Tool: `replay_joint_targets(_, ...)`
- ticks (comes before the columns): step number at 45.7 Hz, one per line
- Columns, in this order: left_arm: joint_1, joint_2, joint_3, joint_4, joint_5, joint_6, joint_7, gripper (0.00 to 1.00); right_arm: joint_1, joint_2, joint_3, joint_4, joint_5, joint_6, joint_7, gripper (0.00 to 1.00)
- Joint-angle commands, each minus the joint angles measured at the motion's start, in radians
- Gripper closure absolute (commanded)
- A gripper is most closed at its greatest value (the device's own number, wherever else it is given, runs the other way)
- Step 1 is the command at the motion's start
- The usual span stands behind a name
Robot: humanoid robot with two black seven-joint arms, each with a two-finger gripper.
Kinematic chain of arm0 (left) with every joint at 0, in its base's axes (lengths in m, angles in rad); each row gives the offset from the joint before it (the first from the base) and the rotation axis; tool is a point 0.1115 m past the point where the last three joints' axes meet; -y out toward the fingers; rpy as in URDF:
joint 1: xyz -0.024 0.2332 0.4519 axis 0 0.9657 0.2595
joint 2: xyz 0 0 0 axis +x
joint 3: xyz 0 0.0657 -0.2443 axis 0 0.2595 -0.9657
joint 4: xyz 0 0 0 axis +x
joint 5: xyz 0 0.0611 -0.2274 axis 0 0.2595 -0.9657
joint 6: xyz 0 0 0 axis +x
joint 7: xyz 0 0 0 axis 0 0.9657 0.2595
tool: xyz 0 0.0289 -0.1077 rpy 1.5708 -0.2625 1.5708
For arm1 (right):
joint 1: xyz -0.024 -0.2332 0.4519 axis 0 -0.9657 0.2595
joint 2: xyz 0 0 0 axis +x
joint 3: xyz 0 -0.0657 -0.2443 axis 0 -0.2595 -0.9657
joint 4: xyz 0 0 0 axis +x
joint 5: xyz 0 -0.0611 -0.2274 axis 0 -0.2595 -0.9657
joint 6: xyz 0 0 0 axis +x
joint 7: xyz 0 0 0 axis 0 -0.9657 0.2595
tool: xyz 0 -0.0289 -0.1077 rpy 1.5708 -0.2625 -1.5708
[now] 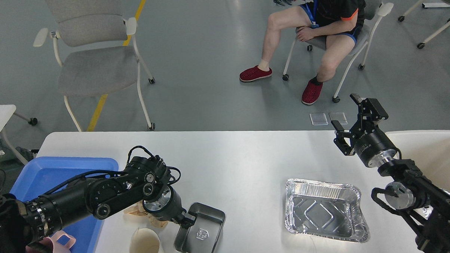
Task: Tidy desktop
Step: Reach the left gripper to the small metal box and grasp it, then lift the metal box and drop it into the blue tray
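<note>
The large white smooth table (241,159) fills the lower frame. Left tool (186,220) pinches the rim of a small steel tray (202,236) at bottom centre; right tool (354,120), spread, hangs at right.

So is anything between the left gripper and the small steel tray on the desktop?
No. The left gripper is already at the rim of the small steel tray on the desktop; the paper cup stands off to the side.
</note>
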Motion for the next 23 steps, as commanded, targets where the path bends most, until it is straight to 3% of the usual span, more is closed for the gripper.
replay_joint_targets(1,-0.081,-0.014,-0.039,-0.007,-0.007,-0.005,-0.001,1.0,0.0,0.0,0.0,0.001,0.0,-0.001,0.0,0.0)
replay_joint_targets(9,-0.22,0.007,-0.137,-0.023,-0.062,-0.08,0.007,1.0,0.0,0.002,-0.002,0.003,0.0,-0.002,0.0,0.0)
replay_joint_targets(23,-0.374,0.162,-0.248,-0.106,-0.164,-0.081,0.056,1.0,0.003,0.008,-0.003,0.001,0.0,-0.002,0.0,0.0)
